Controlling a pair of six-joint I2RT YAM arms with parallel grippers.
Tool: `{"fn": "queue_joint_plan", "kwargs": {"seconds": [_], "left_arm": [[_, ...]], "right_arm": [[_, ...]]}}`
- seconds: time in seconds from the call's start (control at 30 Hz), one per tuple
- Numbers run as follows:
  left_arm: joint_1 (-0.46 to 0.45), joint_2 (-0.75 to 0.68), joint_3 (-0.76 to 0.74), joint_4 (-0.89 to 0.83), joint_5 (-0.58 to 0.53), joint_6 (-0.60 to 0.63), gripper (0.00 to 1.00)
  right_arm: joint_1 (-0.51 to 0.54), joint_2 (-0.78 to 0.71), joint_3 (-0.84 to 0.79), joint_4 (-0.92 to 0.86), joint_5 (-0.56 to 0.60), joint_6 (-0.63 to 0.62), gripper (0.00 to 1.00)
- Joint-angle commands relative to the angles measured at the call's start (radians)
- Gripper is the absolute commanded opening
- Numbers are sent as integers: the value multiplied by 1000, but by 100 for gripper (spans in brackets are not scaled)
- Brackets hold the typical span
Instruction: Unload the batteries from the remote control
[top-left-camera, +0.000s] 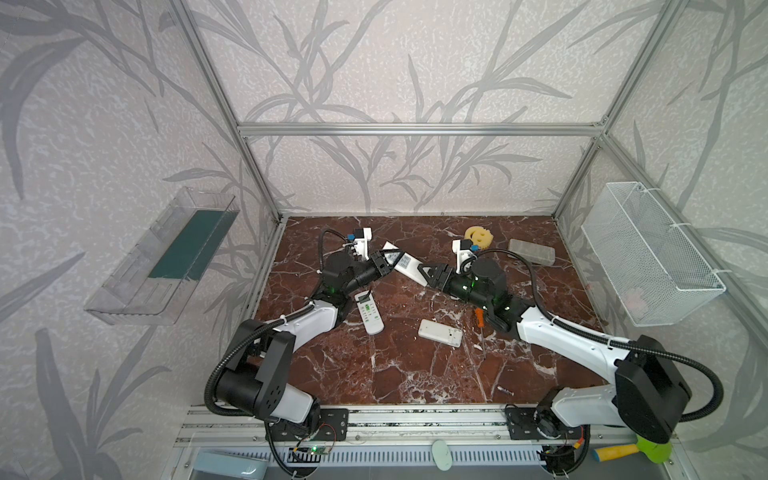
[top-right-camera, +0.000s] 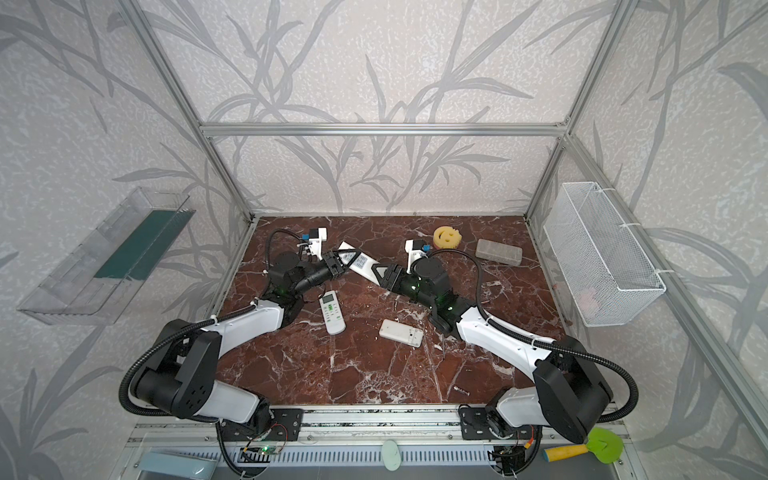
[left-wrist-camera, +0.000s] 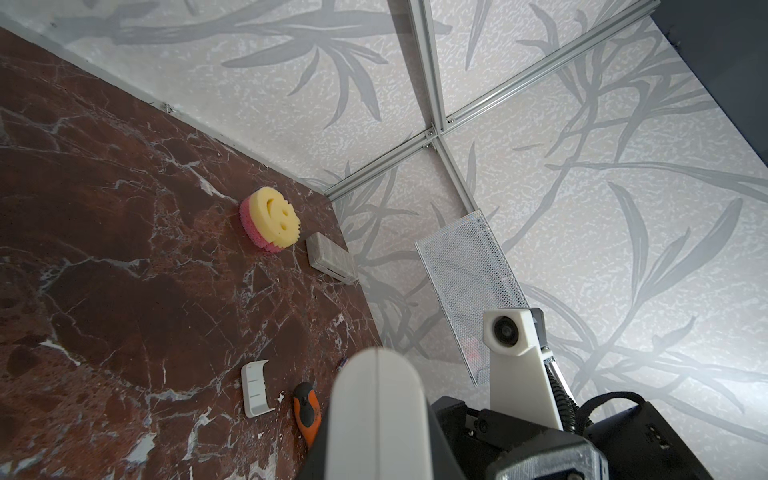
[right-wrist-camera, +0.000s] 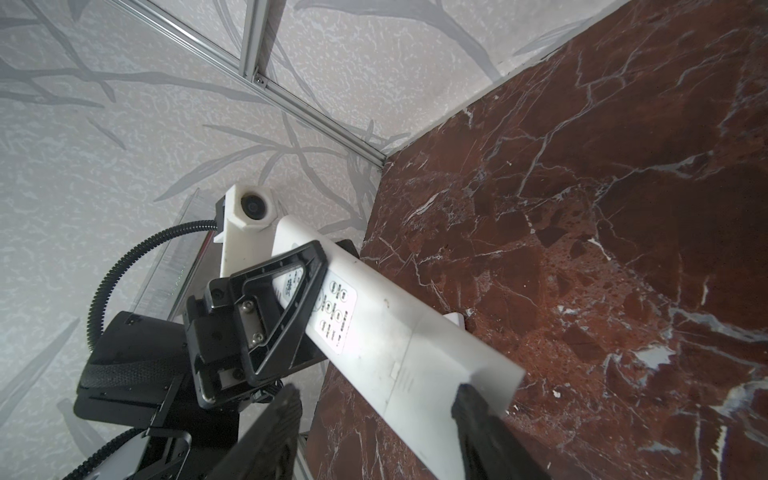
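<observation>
1. The left gripper (top-left-camera: 389, 262) (top-right-camera: 346, 261) grips the far end of the remote (top-left-camera: 406, 264) (top-right-camera: 362, 262) (right-wrist-camera: 399, 332), its jaws closed across the white body.
2. The remote slants over the far middle of the desk (top-left-camera: 374, 374). Its labelled back faces the right wrist camera, and its inside is hidden.
3. The right gripper (top-left-camera: 422, 271) (top-right-camera: 376, 271) (right-wrist-camera: 376, 392) stands at the remote's near end. Its fingers (right-wrist-camera: 478, 419) are wide, with the remote's end between them. One finger is at the remote's corner and the other stands apart from it, so there is no grip.
4. One battery (top-left-camera: 504, 390) (top-right-camera: 460, 390), dark and silvery, lies near the desk's front edge toward the right front corner, well apart from both grippers.
5. A button remote (top-left-camera: 369, 312) (top-right-camera: 332, 312) lies face up toward the left edge, its far end just beside the left arm.
6. A plain remote (top-left-camera: 440, 332) (top-right-camera: 401, 332) (left-wrist-camera: 257, 388) lies mid-desk, between the button remote and the screwdriver (top-left-camera: 479, 318) (left-wrist-camera: 306, 409).
7. The screwdriver's orange handle is partly under the right arm, and its shaft points toward the front edge.
8. A sponge (top-left-camera: 478, 237) (top-right-camera: 448, 237) (left-wrist-camera: 272, 222) with a smiling face and a grey block (top-left-camera: 532, 250) (top-right-camera: 498, 251) (left-wrist-camera: 331, 259) sit near the far right corner, close together.
9. A wire basket (top-left-camera: 648, 257) hangs on the right wall, and a clear shelf (top-left-camera: 162, 257) on the left wall.
</observation>
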Motion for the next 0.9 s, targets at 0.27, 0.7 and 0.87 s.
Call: {"fn": "queue_joint_plan", "kwargs": {"seconds": [0.27, 0.7, 0.87], "left_arm": [[-6, -110, 7, 25, 19, 26, 0], [-12, -115, 20, 64, 37, -13, 0], [-14, -113, 15, 46, 37, 1, 0]], "right_arm": [[-6, -99, -28, -164, 92, -65, 63], [-6, 43, 19, -42, -5, -6, 60], [-6, 94, 41, -2, -48, 18, 60]]}}
